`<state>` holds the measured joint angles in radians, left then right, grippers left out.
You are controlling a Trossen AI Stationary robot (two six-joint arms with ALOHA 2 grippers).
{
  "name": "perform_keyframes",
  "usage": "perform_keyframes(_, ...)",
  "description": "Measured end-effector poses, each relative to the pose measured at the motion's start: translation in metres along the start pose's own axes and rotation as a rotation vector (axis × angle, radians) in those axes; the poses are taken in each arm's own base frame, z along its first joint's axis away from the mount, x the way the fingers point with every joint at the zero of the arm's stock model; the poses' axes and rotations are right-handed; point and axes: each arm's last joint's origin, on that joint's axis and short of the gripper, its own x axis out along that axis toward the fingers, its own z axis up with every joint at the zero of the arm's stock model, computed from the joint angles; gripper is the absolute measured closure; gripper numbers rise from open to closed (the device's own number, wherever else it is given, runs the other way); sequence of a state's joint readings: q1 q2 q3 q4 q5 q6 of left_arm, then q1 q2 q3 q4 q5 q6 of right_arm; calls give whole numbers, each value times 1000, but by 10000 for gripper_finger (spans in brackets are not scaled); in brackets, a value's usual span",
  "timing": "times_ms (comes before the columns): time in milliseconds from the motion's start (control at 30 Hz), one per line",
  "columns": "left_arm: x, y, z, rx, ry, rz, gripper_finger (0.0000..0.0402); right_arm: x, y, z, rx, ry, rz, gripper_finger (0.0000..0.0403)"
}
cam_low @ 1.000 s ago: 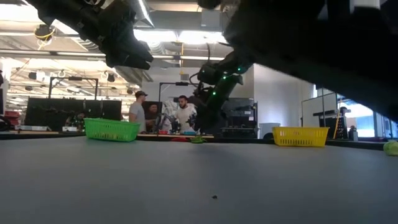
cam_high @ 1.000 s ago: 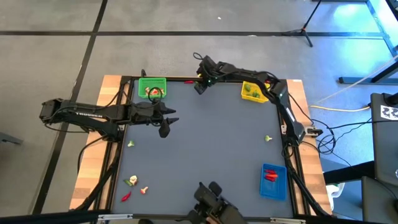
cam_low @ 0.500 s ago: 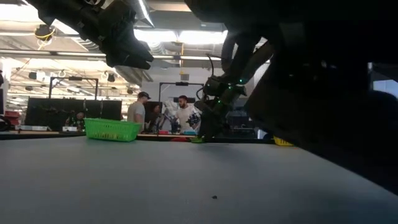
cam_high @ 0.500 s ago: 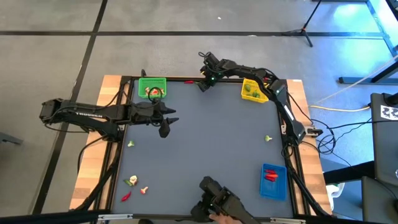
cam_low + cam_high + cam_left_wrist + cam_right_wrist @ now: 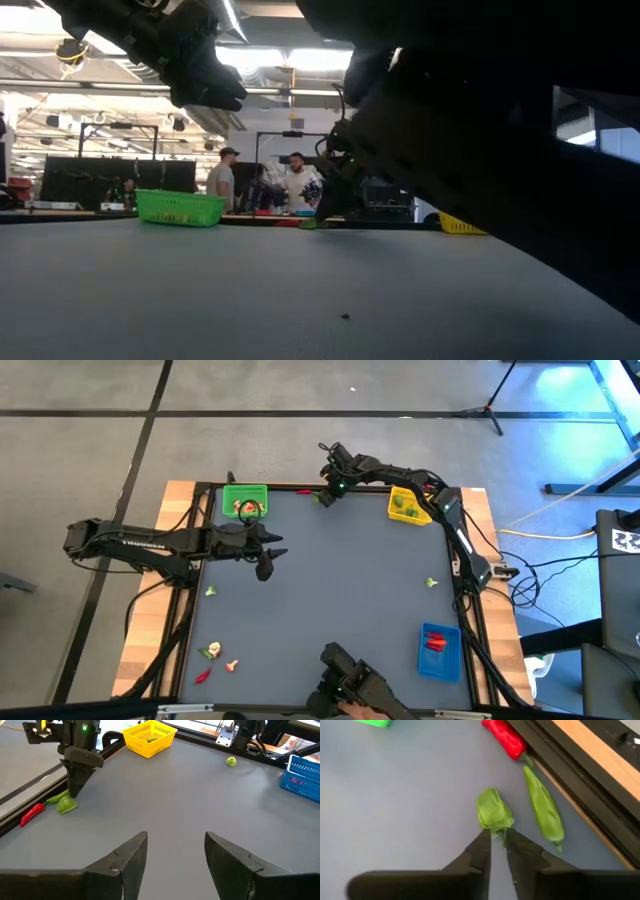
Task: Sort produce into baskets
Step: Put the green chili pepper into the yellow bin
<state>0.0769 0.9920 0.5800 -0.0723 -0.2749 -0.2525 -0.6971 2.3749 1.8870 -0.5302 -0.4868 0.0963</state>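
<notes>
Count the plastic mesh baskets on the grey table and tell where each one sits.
3. The bright green plastic mesh basket sits at the far left corner, the yellow one at the far right, the blue one near right.

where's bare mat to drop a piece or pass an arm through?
Widest bare stretch: mid-mat, between the left gripper, the yellow mesh basket and the blue mesh basket. Not bare: the near edge between the near-left cluster of toy pieces and the blue basket. Crowded: the far rail, where the right gripper closes around a small green leafy piece, beside a green pod and red chili.
</notes>
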Motion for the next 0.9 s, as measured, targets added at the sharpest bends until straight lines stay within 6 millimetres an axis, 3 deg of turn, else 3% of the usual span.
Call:
perform_keyframes(167,0,0,0,0,0,0,208,0,1,0,-2,-2,12,396)
perform_keyframes(467,0,1,-3,-5,28,7,208,0,-1,-3,-24,25,-67,391)
perform_keyframes(633,0,1,-3,-13,28,7,208,0,-1,-5,0,41,-69,360)
perform_keyframes(900,0,1,-2,-5,20,7,208,0,-1,-3,-164,31,-71,281)
